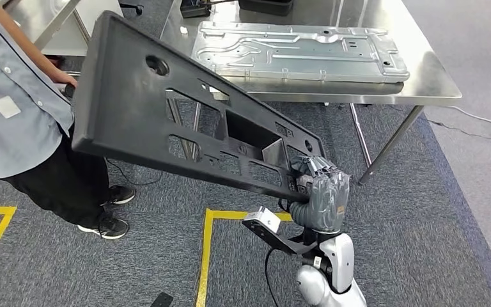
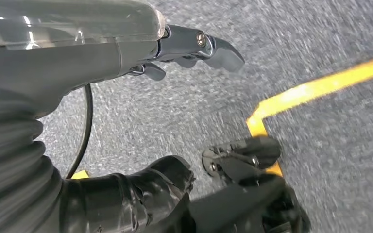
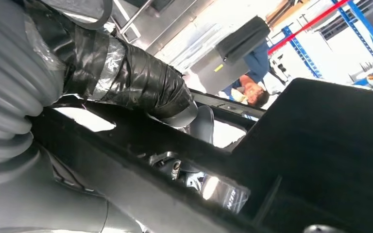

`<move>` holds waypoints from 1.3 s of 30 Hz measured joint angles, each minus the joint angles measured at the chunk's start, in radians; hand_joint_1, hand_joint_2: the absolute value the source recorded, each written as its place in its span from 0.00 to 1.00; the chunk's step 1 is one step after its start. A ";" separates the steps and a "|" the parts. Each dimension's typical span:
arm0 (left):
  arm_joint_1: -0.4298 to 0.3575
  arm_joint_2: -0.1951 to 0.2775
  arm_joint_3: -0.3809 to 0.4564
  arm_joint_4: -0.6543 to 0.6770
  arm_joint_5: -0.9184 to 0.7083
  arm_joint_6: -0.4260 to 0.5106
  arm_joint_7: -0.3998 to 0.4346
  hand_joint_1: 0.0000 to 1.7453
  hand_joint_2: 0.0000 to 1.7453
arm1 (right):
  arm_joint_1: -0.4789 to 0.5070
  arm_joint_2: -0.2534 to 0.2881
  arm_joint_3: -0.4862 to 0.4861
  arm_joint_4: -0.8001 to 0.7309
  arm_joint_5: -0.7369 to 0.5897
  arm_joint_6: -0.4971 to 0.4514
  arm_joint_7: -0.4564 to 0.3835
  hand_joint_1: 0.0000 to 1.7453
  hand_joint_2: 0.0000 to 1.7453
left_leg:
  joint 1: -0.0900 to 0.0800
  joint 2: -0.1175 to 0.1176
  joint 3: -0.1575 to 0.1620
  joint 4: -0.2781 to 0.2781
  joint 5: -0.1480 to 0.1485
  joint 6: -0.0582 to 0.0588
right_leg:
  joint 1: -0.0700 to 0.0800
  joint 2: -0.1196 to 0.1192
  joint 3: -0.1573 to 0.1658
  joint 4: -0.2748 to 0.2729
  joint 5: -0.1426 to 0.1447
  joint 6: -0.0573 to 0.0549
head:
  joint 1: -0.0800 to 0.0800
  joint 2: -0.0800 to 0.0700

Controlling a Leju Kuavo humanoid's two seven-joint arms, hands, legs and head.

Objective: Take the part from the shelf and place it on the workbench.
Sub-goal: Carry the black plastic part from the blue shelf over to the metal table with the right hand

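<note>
One black part [image 1: 166,121] was up in the air, your right hand [image 1: 323,192] clamped on its near end, left hand [image 2: 194,46] empty, fingers apart. One person [image 1: 19,109] stood left, near its far end. One metal plate [image 1: 297,51] sat on the workbench [image 1: 431,86] beyond.

The part [image 1: 185,121] stretches from ten o'clock down to five o'clock across the head view, tilted, its lower end held by the right hand [image 1: 320,192]. A person [image 1: 19,109] stands at nine o'clock, near its upper end. Behind the part, at one o'clock, stands the worktop [image 1: 422,86], a metal panel [image 1: 297,51] lying on it. Floor tape [image 1: 206,256] runs beneath, at six o'clock.
</note>
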 joint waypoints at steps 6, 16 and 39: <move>0.002 -0.002 0.000 0.000 -0.002 0.000 0.003 0.00 1.00 | -0.004 -0.001 0.000 0.012 -0.002 0.000 0.005 0.98 1.00 | -0.001 -0.004 0.051 0.006 -0.044 -0.011 | -0.006 -0.004 -0.012 -0.111 0.156 -0.002 | 0.000 0.000; -0.006 -0.003 0.000 0.000 -0.008 -0.001 0.005 0.00 1.00 | -0.026 0.000 0.000 0.019 -0.003 0.000 0.007 0.98 1.00 | 0.001 0.000 -0.084 0.251 -0.145 -0.054 | -0.001 -0.001 0.055 -0.198 0.135 -0.052 | -0.003 0.000; -0.009 0.000 -0.002 0.000 -0.033 -0.010 0.008 0.00 1.00 | -0.078 -0.008 -0.011 0.042 -0.001 0.000 0.037 0.98 1.00 | -0.004 -0.003 0.060 0.001 -0.050 -0.024 | 0.000 -0.006 -0.003 -0.177 0.166 -0.012 | 0.001 0.000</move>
